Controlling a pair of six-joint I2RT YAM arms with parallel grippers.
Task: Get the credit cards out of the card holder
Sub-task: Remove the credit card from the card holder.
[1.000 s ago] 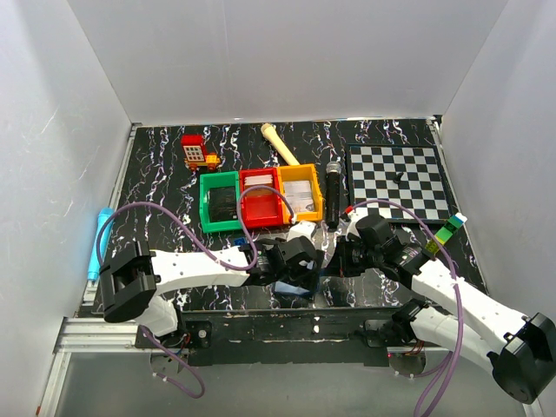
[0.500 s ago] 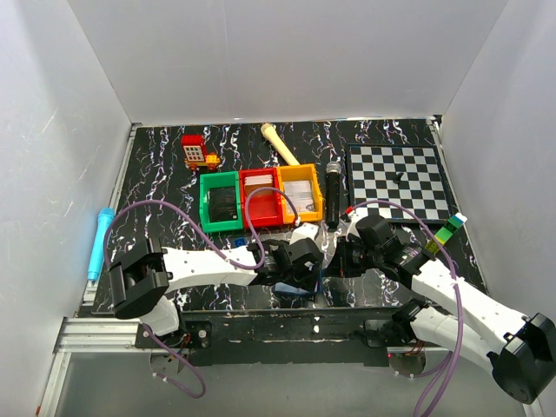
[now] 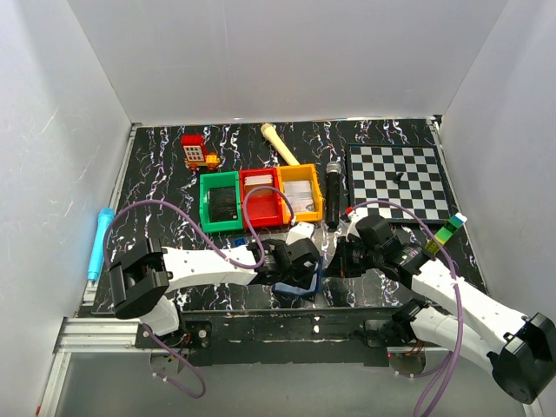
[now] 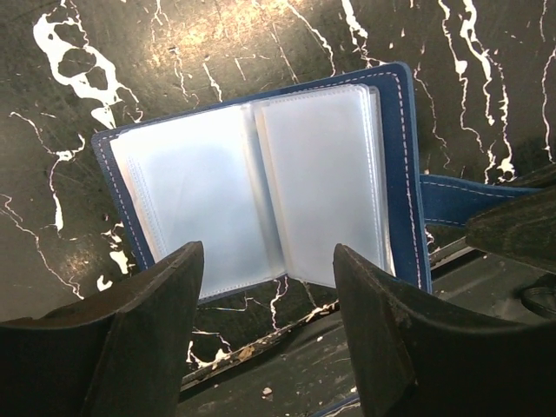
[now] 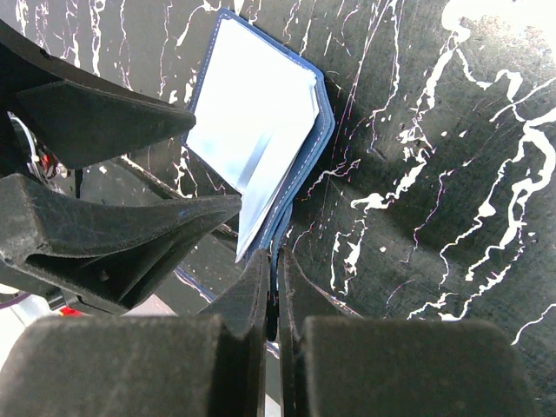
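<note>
The navy-blue card holder (image 4: 404, 174) lies open on the black marbled table at its near edge, pale inner faces up. It also shows in the top view (image 3: 295, 287) and the right wrist view (image 5: 306, 165). Its clear sleeves look pale blue-grey; I cannot tell whether any cards sit in them. My left gripper (image 4: 265, 256) is open and empty, hovering over the holder's near edge, its fingers (image 4: 148, 321) astride the spine. My right gripper (image 5: 274, 258) is shut on the holder's blue strap (image 4: 460, 200) at its right side. In the top view the two grippers (image 3: 300, 263) (image 3: 335, 259) are close together.
Green (image 3: 219, 201), red (image 3: 261, 198) and orange (image 3: 301, 193) bins stand just behind the grippers, with a black microphone (image 3: 333, 193) beside them. A chessboard (image 3: 398, 181) lies at the back right. A small blue brick (image 3: 239, 241) lies by the left arm. The table's near edge (image 4: 261, 347) runs under the left fingers.
My left gripper has shifted a little to the right over the holder. The holder now lies flatter and more open at the table edge. My right gripper has kept its hold.
</note>
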